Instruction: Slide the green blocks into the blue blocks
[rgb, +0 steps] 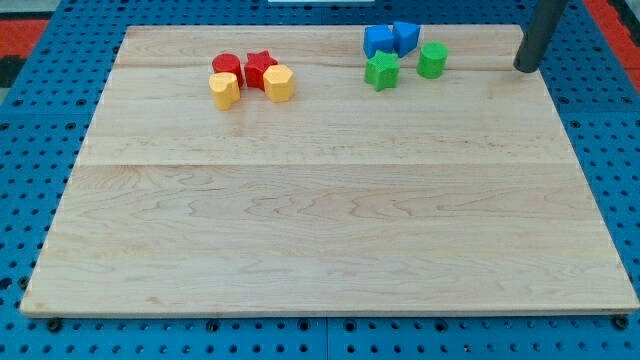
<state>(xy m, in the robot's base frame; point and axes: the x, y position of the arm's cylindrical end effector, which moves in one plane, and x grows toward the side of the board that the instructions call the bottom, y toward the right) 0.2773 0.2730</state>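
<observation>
Camera view, single frame. Your rod comes down from the view's top right corner, leaning slightly, upper part cut off by the frame edge. My tip (526, 68) rests near the board's right edge, close to its top right corner. There are no fingers on this rig, only the bare rod, so nothing is gripped; the tip touches no block.

You'll find the task blocks grouped along the board's (320, 220) top edge, right of centre. The two blue blocks sit side by side and touching: the left blue block (377, 41) is blocky with an uneven outline, the right blue block (405, 37) shows a pointed lower face, aimed toward the view's bottom. Just below them, the green star-shaped block (381, 71) lies right under the left blue one, nearly touching it. The green round block (432, 60) stands just beside the right blue block, lower right of it, with a small gap. None has a clear long axis. The tip is well to the right of the green round block.

Toward the top left, a red round block (227, 68) and red star block (261, 68) sit together, with two yellow blocks, one (225, 91) and another (279, 84), touching them from below.
</observation>
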